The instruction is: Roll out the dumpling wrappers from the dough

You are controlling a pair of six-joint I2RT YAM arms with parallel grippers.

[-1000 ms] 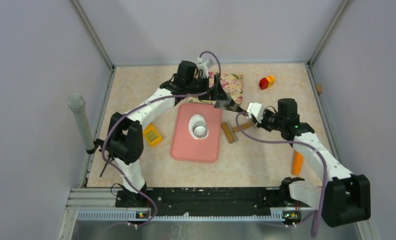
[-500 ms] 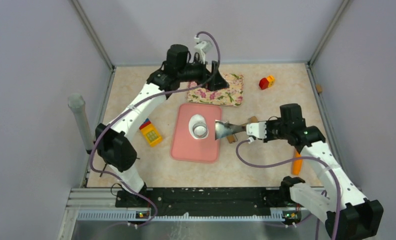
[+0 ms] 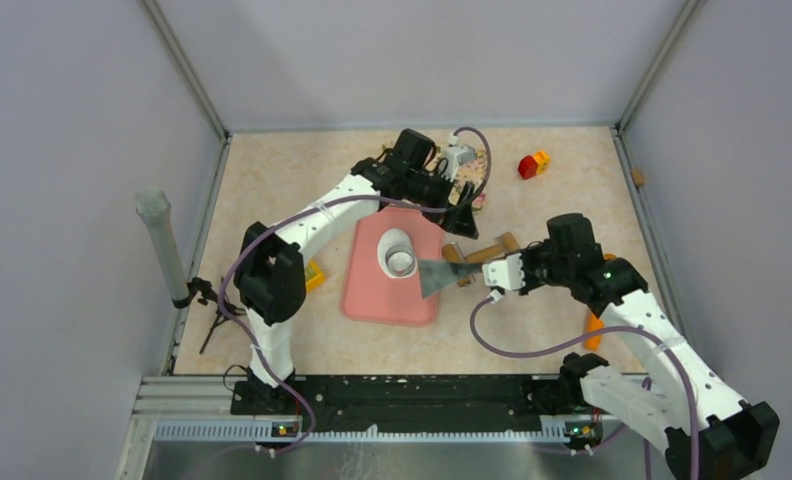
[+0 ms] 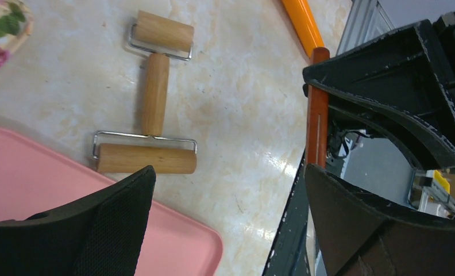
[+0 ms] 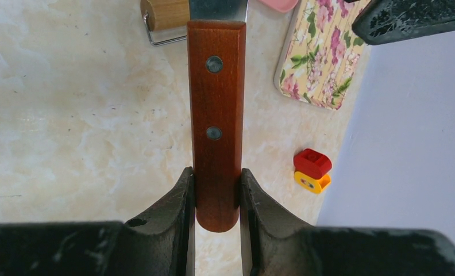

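Mat: the pink rectangular mat (image 3: 367, 295) lies mid-worktop, its long side running away from the arm bases.
Dough: the soft white dough sheet (image 3: 393, 241) sits on the mat's far half, right of centre. A silver metal ring cutter (image 3: 402, 264) rests on its near part. No separate dumpling wrappers show, and I cannot tell whether a cut disc lies inside the ring.
Scraper: a steel-bladed scraper with a red-brown wooden handle (image 3: 434, 275) reaches in from the right, its blade over the mat's right edge and just beside the dough.
Left jaws: wide apart and holding nothing, hanging just past the mat's right edge.
Roller: the wooden two-headed roller with wire frames (image 4: 147, 103) lies on bare worktop beside the mat, directly ahead of the left jaws. Its handle runs away from them, so their gap already spans its long axis.
Nearer arm: the left, in my judgement. It would have to move forward and down onto the handle.
Right jaws: narrow, clamped on the scraper's handle near its butt end.
Worktop: the beige marbled worktop (image 3: 572, 180) looks hard, flat and smooth.
Room: tight. The scraper's handle passes just beside the roller, and the mat's edge lies against the nearer head.
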